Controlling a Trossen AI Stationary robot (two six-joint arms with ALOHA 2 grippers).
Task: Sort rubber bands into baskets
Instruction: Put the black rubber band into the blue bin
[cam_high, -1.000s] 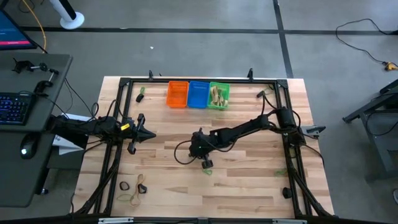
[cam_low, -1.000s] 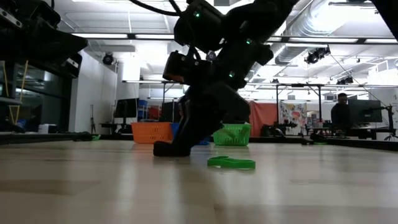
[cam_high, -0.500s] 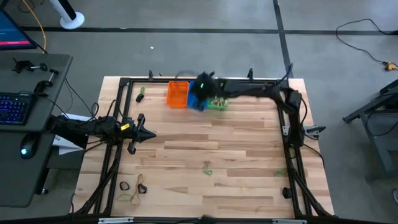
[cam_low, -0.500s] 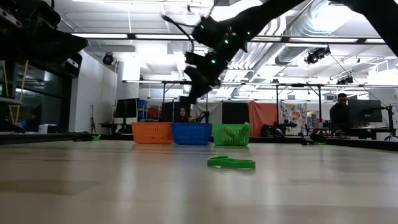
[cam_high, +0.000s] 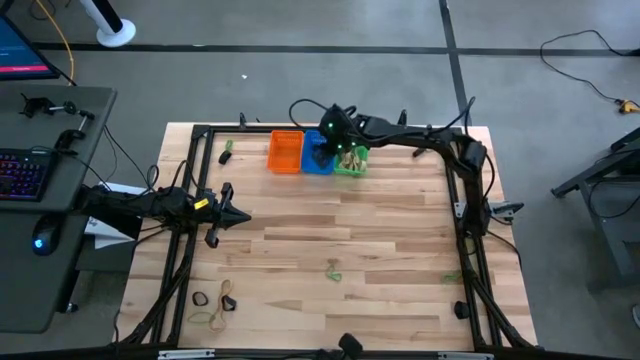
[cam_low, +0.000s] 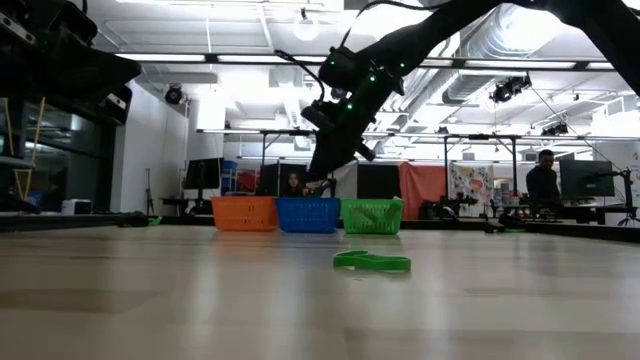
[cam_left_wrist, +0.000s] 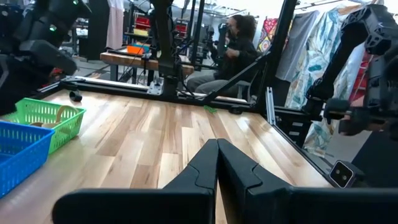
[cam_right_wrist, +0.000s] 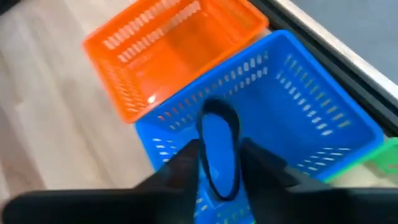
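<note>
Three baskets stand in a row at the table's far edge: orange (cam_high: 285, 152), blue (cam_high: 314, 163) and green (cam_high: 354, 163). The green one holds tan rubber bands (cam_high: 348, 150). My right gripper (cam_high: 325, 148) hovers above the blue basket (cam_right_wrist: 298, 118), fingers apart. A black rubber band (cam_right_wrist: 219, 149) shows as a long loop in the gap between them. A green band (cam_high: 333, 270) lies on the table's middle, also in the low view (cam_low: 372, 262). My left gripper (cam_high: 240, 217) waits shut at the table's left. My right gripper has the black band's loop (cam_right_wrist: 222, 183) in the gap between its two fingers, which point down into the blue basket. I cannot tell whether the fingers touch the band or it is loose over the basket's floor.
Several tan and black bands (cam_high: 215, 300) lie near the table's near left corner. Small green bands lie at the far left (cam_high: 227, 150) and at the right (cam_high: 452, 277). Black frame rails run along the table's left and right sides. A person sits beyond the table (cam_left_wrist: 233, 43).
My right gripper has risen from the table's middle, beside the green band, and swung to the far edge, ending above the blue basket. The green band has stayed where it was on the table.
</note>
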